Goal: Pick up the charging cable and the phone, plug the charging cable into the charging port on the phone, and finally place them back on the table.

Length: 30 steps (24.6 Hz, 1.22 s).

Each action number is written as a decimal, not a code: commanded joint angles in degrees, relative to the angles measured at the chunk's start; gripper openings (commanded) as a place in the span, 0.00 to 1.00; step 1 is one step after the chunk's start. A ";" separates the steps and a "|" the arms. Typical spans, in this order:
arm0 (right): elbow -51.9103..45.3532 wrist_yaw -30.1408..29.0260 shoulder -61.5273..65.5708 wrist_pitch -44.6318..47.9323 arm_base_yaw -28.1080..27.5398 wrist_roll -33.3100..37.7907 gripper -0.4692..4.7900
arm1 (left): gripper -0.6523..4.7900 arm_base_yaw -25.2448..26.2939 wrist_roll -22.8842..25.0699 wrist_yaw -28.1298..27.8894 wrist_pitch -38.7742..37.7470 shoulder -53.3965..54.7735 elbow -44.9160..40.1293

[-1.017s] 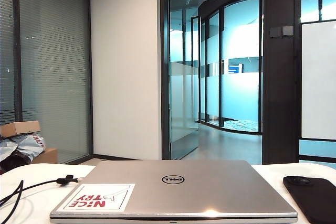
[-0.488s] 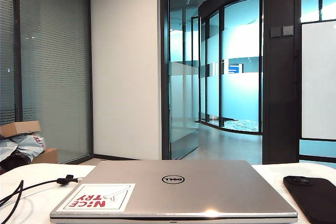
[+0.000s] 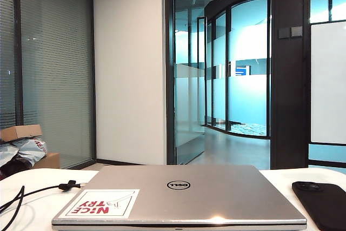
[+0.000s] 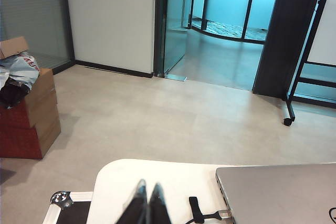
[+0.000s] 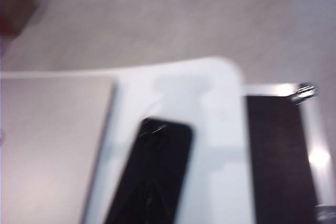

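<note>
Closed silver Dell laptop [image 3: 181, 196], lid down, centre of view; red-and-white sticker [image 3: 100, 203] on lid's near left corner. Stacked cardboard boxes [image 4: 27, 109] on the floor off to the left, crumpled bags [image 3: 21, 152] on top. Black case with metal-edged corners [image 5: 278, 150] beside the white surface. Glass partitions [image 3: 230, 63] behind.

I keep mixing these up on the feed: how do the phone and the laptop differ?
The phone is a small black slab at the right; the laptop is far bigger, silver, and centred. The laptop carries a logo and a red-lettered sticker; the phone shows only a camera bump. Both lie flat on the white table, untouched.
</note>
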 commanded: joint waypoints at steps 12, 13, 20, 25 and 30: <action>-25.00 9.18 -34.64 20.35 0.04 -1.53 0.09 | 0.11 -0.04 -0.17 -0.09 0.76 0.07 -0.02; -26.08 9.20 -37.73 20.33 0.00 -1.51 0.09 | 0.11 -0.04 -0.17 -0.11 0.76 0.07 -0.02; -26.18 8.48 -39.43 16.74 -0.04 -1.16 0.09 | 0.11 -0.04 -0.17 -0.11 0.76 0.07 -0.02; -26.18 4.76 -39.43 16.70 -0.04 -0.59 0.09 | 0.11 -0.04 -0.17 -0.11 0.76 0.07 -0.02; -26.18 5.40 -39.43 16.79 -0.04 0.26 0.09 | 0.11 -0.04 -0.17 -0.11 0.76 0.07 -0.02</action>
